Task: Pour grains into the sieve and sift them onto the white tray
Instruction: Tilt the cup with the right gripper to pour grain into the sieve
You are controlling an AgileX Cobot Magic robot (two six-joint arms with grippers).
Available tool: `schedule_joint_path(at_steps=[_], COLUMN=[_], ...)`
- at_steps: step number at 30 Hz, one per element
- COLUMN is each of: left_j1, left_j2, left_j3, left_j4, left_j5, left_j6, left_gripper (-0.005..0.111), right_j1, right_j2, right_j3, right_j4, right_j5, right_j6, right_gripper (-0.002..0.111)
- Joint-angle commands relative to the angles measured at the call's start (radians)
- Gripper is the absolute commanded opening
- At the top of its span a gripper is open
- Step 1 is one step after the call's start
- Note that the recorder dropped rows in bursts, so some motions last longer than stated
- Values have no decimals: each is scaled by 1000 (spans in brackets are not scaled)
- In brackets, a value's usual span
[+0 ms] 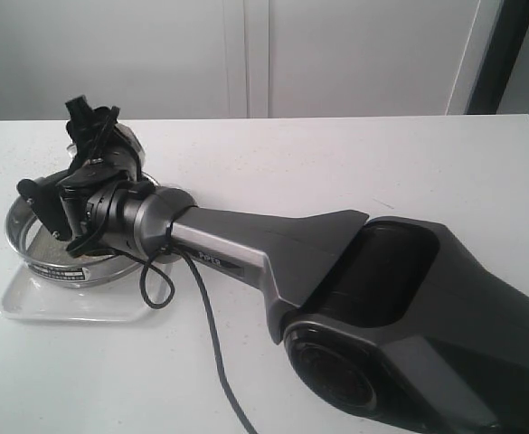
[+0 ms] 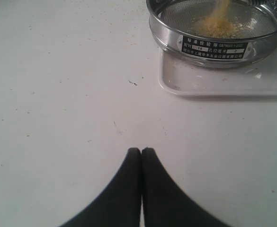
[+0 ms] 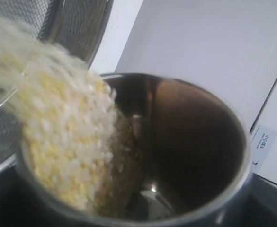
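Over the sieve [image 2: 214, 49], right pincer [image 1: 95, 134] grips steel cup [image 3: 190, 127] spilling grains [image 3: 67, 142]; left pincer [image 2: 141, 152] clenched empty.

Right arm [image 1: 273, 258] stretches far leftward; left pincer [image 2: 141, 153] closed.

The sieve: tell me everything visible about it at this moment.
The sieve is round and shallow, with a shiny steel wall, fine mesh bottom and a black-and-white label on its side. It stands upright on the white tray. Yellowish grains heap on its mesh as more stream in from a tilted steel cup.
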Motion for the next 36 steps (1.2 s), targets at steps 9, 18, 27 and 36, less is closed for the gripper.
schedule_joint_path(at_steps=[9,18,27,36], left_j1=[3,3,3,3], left_j2=[-4,-4,-4,-4], left_j3=[6,6,6,6], left_j4=[-5,-5,-5,-5], left_j5=[10,10,10,10], left_j6=[-4,-4,-4,-4], left_gripper=[0,0,0,0], right_j1=[-4,-4,-4,-4], right_j2=[31,50,48,39], right_j3=[-7,-7,-7,-7], right_j4=[15,-72,-190,-218], right_j5=[-19,-19,2,2], right_j6=[-146,-258,-248,-232], right_gripper=[0,0,0,0])
